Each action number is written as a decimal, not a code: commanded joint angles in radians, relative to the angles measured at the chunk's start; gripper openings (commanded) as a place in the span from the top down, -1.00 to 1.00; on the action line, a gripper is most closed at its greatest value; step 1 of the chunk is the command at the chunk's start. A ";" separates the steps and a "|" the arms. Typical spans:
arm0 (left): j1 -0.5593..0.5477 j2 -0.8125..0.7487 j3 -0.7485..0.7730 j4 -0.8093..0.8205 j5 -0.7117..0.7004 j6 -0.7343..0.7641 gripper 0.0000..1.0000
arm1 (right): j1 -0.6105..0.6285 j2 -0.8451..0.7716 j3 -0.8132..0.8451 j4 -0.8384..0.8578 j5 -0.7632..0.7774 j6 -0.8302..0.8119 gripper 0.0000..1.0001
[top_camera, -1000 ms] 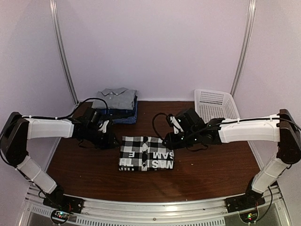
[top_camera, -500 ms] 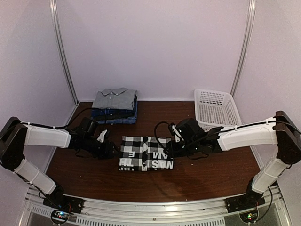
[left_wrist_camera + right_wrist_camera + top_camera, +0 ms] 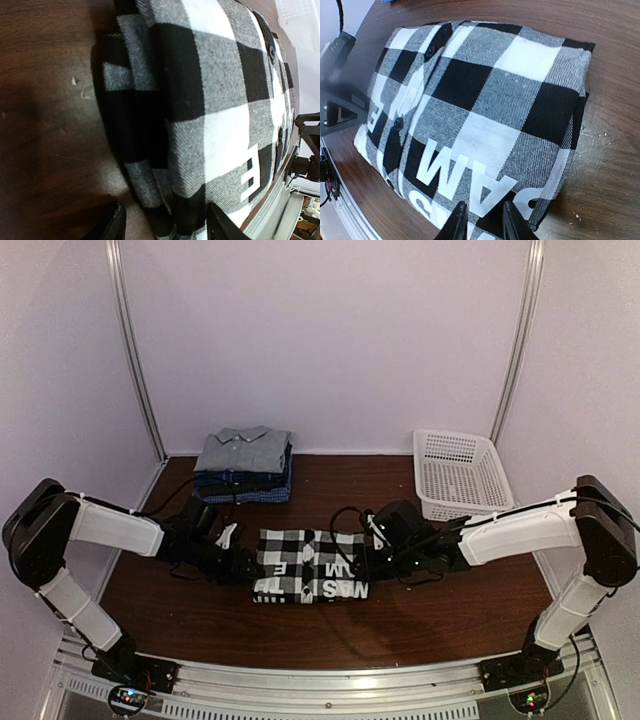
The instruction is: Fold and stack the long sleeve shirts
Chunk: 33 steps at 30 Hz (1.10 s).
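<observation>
The black-and-white check shirt (image 3: 312, 565) lies folded in a flat rectangle on the brown table, white letters on its near half. My left gripper (image 3: 243, 565) is low at its left edge. In the left wrist view it (image 3: 167, 231) is open, and the shirt's folded edge (image 3: 200, 100) lies between the two fingers. My right gripper (image 3: 368, 558) is at the shirt's right edge. In the right wrist view it (image 3: 482, 225) is open by a narrow gap, just over the lettered cloth (image 3: 485, 115). A stack of folded shirts (image 3: 245, 465), plain grey on top and dark blue below, sits at the back left.
A white lattice basket (image 3: 460, 472) stands at the back right. Bare brown table (image 3: 450, 610) lies in front of and beside the check shirt. A metal rail (image 3: 330, 685) runs along the near edge. Black cables trail from both wrists.
Both grippers have dropped and shifted slightly toward the near side, the left one at the check shirt's left edge, the right one at its right edge. The shirt has not moved.
</observation>
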 commanded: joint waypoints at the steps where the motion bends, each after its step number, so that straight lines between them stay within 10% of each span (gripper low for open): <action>1: -0.013 0.043 0.012 0.020 -0.044 -0.011 -0.09 | 0.004 0.040 -0.034 0.037 0.022 0.012 0.49; 11: -0.047 0.114 0.033 -0.009 -0.106 -0.038 0.10 | 0.004 0.045 -0.106 0.065 0.017 0.032 0.53; 21: -0.056 0.114 0.042 -0.014 -0.121 -0.069 0.97 | 0.004 -0.022 -0.116 0.039 0.044 0.031 0.46; 33: -0.057 -0.021 0.087 -0.175 -0.151 -0.013 1.00 | 0.005 -0.108 -0.102 -0.014 0.062 0.049 0.18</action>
